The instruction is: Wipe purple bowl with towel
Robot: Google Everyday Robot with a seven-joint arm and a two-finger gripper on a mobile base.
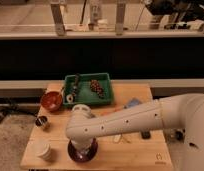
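Observation:
The purple bowl (83, 151) sits near the front edge of the wooden table (135, 155), left of centre; only its dark glossy rim shows. My white arm reaches across from the right and bends down over it, and my gripper (82, 145) points straight down into the bowl. A pale bit at the wrist end may be the towel, but I cannot make it out. The arm's own casing hides the gripper's tip.
A red-orange bowl (51, 101) with a utensil stands at the back left. A green tray (109, 90) holding small items is at the back centre. A small dark cup (42, 122) and a white cup (43, 149) stand at the left. A blue item (132, 104) and a dark item (145, 134) lie at the right.

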